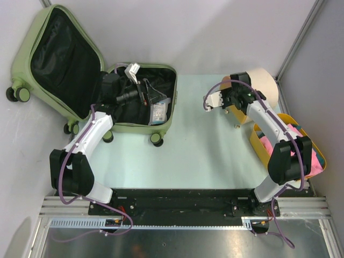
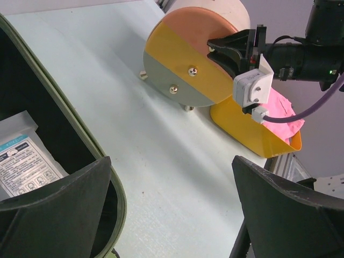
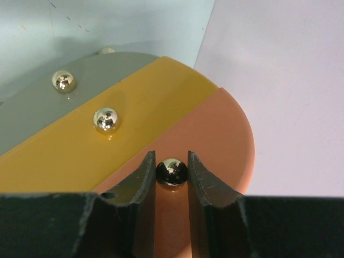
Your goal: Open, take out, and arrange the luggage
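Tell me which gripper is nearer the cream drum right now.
Right. The right gripper pinches a brass knob on the drum; the left gripper hangs open over the luggage rim, across the table.

From above and behind the arm bases, our top camera looks down on the whole table [image 1: 204,156], with the luggage [image 1: 70,70] far left and the drum [image 1: 266,80] far right. The left wrist camera sits high above the luggage and faces right toward the drum's striped face. The right wrist camera is very near this same face, at one metal knob [image 3: 172,171], so we find the drum in all three views.
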Robot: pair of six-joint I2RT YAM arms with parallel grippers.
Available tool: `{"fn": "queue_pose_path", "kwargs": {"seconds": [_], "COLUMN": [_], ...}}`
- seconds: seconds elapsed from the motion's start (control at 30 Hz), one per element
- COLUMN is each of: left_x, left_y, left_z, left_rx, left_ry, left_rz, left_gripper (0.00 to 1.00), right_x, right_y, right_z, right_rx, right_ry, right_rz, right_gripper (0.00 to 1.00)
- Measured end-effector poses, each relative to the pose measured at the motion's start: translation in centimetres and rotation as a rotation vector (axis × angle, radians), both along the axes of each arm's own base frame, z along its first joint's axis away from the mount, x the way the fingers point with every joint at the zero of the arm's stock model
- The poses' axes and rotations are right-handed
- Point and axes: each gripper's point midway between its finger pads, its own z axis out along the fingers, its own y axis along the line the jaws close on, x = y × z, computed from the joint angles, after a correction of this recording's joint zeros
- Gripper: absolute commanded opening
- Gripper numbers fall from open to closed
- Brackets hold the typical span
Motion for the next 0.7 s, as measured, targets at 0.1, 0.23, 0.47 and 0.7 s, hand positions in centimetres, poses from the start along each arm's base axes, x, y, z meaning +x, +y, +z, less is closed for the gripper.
{"fn": "queue_pose_path", "kwargs": {"seconds": [0.1, 0.23, 0.47, 0.7], "left_x": [0.0, 0.0, 0.1, 0.2], "left_y": [0.0, 0.0, 0.0, 0.1], "left_z": [0.0, 0.0, 0.0, 0.0], "left_rx": [0.001, 0.004, 0.005, 0.006], "left_ry": [-0.001, -0.007, -0.007, -0.007], "left_rz": [-0.001, -0.001, 0.002, 0.01], "left_gripper": [0.98, 0.99, 0.99, 1.0], "right_x": [-0.3, -0.8, -2.5, -4.0], "right_y": [0.9, 2.5, 6.6, 9.5], "right_z": [-0.1, -0.2, -0.5, -0.8], "right_rx": [0.004, 0.019, 0.056, 0.102], "right_ry": [0.006, 0.013, 0.044, 0.076], "right_rz": [0.017, 0.04, 0.111, 0.13], "right_gripper": [0.01, 0.01, 0.03, 0.65]}}
